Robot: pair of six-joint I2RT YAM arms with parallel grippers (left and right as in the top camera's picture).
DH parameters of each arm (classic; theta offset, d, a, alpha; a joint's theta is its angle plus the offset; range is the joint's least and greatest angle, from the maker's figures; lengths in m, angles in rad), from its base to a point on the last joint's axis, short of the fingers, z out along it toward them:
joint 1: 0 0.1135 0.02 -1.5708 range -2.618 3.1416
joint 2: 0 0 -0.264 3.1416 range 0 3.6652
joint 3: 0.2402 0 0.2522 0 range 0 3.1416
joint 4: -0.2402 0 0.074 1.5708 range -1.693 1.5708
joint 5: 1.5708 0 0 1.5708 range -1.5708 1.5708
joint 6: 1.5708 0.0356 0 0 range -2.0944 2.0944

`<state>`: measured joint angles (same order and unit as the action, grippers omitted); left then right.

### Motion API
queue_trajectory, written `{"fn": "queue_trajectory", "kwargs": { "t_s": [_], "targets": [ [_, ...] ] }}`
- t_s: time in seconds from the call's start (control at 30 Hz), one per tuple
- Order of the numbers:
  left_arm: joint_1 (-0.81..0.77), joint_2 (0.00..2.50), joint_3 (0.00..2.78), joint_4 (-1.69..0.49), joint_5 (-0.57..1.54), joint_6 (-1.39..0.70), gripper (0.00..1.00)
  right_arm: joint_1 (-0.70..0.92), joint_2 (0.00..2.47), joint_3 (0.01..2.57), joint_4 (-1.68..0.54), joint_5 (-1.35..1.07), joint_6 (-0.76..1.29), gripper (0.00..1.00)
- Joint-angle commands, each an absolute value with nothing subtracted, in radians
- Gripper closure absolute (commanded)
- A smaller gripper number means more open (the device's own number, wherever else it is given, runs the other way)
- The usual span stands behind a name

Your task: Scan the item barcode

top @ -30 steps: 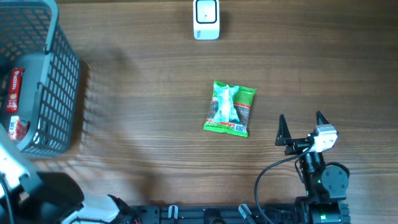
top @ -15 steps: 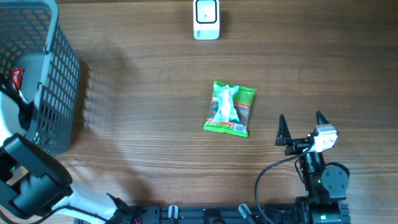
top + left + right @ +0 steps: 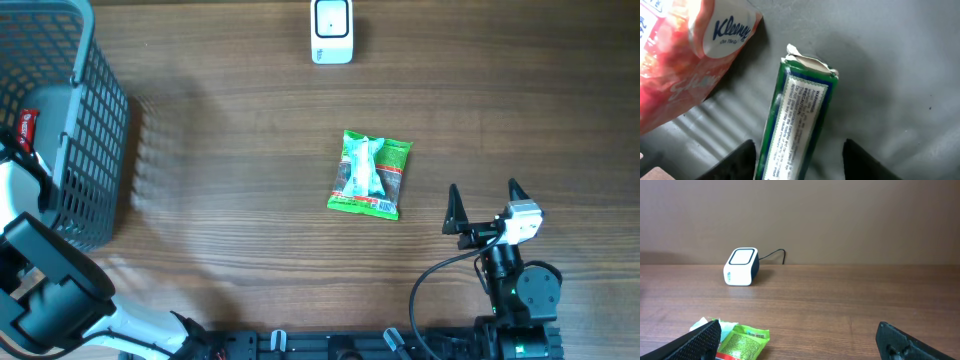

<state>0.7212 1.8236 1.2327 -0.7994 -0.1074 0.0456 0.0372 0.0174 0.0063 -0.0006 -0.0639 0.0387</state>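
Note:
In the left wrist view a long green packet with a white printed label lies on the grey basket floor. My left gripper straddles its lower end. The left finger sits close against the packet's edge, and a gap shows between the packet and the right finger. From overhead, my left arm reaches down into the dark mesh basket at the far left. The white scanner stands at the table's far edge. My right gripper rests open and empty at the front right.
A pink Kleenex pack lies just left of the packet inside the basket. A green snack bag lies mid-table, left of my right gripper, and shows low in the right wrist view with the scanner beyond it.
My left arm has come down over the basket's near corner, partly covering the red items inside. The right arm and the snack bag have not moved.

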Motion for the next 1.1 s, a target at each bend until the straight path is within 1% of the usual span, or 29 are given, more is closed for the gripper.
{"fn": "queue_trajectory", "kwargs": {
  "t_s": [0.0, 0.03, 0.1, 0.13, 0.2, 0.27, 0.3, 0.5, 0.7, 0.77, 0.83, 0.87, 0.97, 1.07],
  "targets": [
    [0.728, 1.833, 1.222, -0.796, -0.102, 0.045, 0.64, 0.032, 0.014, 0.005, 0.002, -0.076, 0.027, 0.0],
    [0.728, 1.833, 1.222, -0.795, -0.102, 0.045, 0.67, 0.032, 0.014, 0.005, 0.002, -0.076, 0.027, 0.0],
    [0.728, 1.833, 1.222, -0.782, -0.102, 0.045, 0.69, 0.032, 0.014, 0.005, 0.002, -0.076, 0.027, 0.0],
    [0.728, 1.833, 1.222, -0.776, -0.102, 0.045, 0.75, 0.032, 0.014, 0.005, 0.002, -0.076, 0.027, 0.0],
    [0.728, 1.833, 1.23, -0.776, -0.102, 0.045, 0.79, 0.032, 0.014, 0.005, 0.002, -0.076, 0.027, 0.0],
    [0.728, 1.833, 1.251, -0.778, -0.102, 0.045, 0.89, 0.032, 0.014, 0.005, 0.002, -0.076, 0.027, 0.0],
    [0.728, 1.831, 1.26, -0.781, -0.102, 0.045, 0.92, 0.032, 0.014, 0.005, 0.002, -0.076, 0.027, 0.0],
    [0.727, 1.818, 1.29, -0.777, -0.094, 0.045, 0.92, 0.032, 0.014, 0.005, 0.002, -0.076, 0.027, 0.0],
    [0.691, 1.74, 1.498, -0.812, -0.093, 0.044, 0.92, 0.032, 0.014, 0.005, 0.002, -0.076, 0.027, 0.0],
    [0.655, 1.687, 1.611, -0.815, -0.094, 0.044, 0.92, 0.032, 0.014, 0.005, 0.002, -0.076, 0.027, 0.0],
    [0.614, 1.635, 1.689, -0.815, -0.094, 0.044, 0.85, 0.032, 0.014, 0.005, 0.002, -0.076, 0.027, 0.0],
    [0.57, 1.585, 1.723, -0.815, -0.094, 0.045, 0.85, 0.032, 0.014, 0.005, 0.002, -0.076, 0.027, 0.0],
    [0.485, 1.491, 1.728, -0.803, -0.094, 0.044, 0.87, 0.032, 0.014, 0.005, 0.002, -0.076, 0.027, 0.0],
    [0.352, 1.403, 1.728, -0.83, -0.094, 0.039, 0.88, 0.032, 0.014, 0.005, 0.002, -0.076, 0.027, 0.0]
  ]
}}
